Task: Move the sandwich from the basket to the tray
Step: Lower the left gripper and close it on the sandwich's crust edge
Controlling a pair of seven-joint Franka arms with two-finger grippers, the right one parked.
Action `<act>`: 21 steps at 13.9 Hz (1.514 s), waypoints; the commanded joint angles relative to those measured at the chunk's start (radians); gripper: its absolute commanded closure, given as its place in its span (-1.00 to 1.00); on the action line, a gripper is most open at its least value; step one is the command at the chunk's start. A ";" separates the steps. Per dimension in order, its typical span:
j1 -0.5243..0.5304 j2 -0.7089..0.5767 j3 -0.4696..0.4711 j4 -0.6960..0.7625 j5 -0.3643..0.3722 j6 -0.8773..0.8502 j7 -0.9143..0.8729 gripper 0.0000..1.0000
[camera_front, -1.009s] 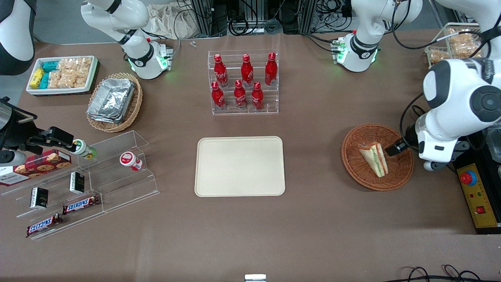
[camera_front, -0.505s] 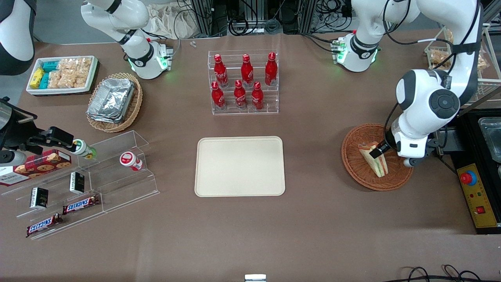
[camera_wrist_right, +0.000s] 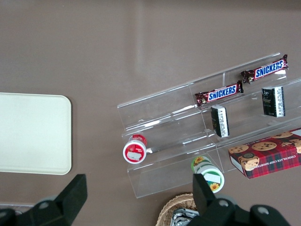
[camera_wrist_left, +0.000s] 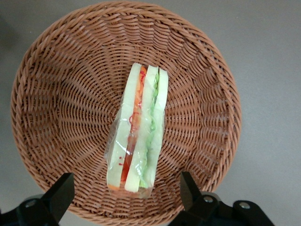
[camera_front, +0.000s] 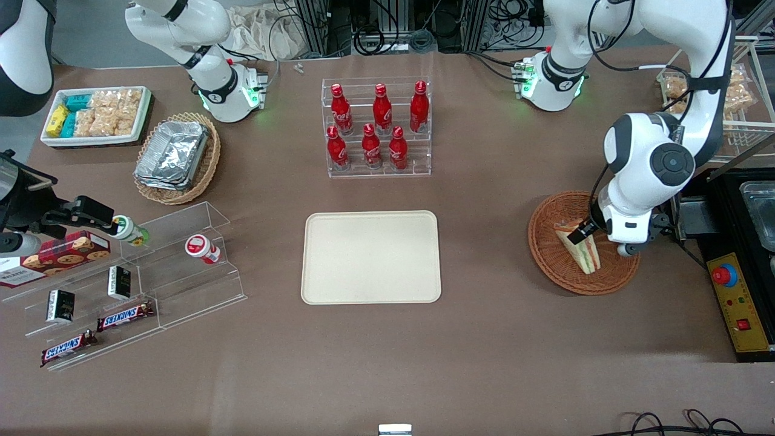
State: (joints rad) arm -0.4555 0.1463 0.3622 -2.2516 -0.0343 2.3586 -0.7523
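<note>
Left gripper (camera_wrist_left: 124, 200) hovers above the round reddish-brown woven wicker basket (camera_front: 552, 260), fingers (camera_wrist_left: 60, 192) spread wide, nothing held. Plastic-wrapped triangular white-bread sandwich (camera_wrist_left: 138, 134) lies in the basket directly below, between the finger lines, not touched. Flat beige rectangular tray (camera_front: 370, 257) sits well apart from the gripper, toward the parked arm's end.

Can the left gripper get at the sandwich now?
Probably yes: the gripper hangs open above the basket, fingers either side of the sandwich, nothing covering it.
</note>
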 commanded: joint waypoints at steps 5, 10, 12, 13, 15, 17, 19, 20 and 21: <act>-0.002 0.041 0.000 -0.051 -0.012 0.116 -0.022 -1.00; -0.002 0.068 0.000 -0.080 -0.024 0.174 -0.022 -0.87; -0.002 0.072 0.000 -0.082 -0.026 0.182 -0.022 -0.56; -0.002 0.075 0.000 -0.080 -0.026 0.182 -0.021 -0.30; -0.002 0.065 0.000 -0.080 -0.026 0.182 -0.021 0.37; -0.002 0.062 0.000 -0.075 -0.026 0.173 -0.012 0.69; -0.002 0.047 0.000 -0.071 -0.024 0.150 -0.002 0.72; -0.002 0.036 0.000 -0.062 -0.024 0.121 -0.002 0.69; -0.002 0.017 0.000 -0.051 -0.022 0.082 -0.001 0.66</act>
State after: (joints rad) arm -0.4557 0.2120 0.3621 -2.3105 -0.0514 2.4978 -0.7561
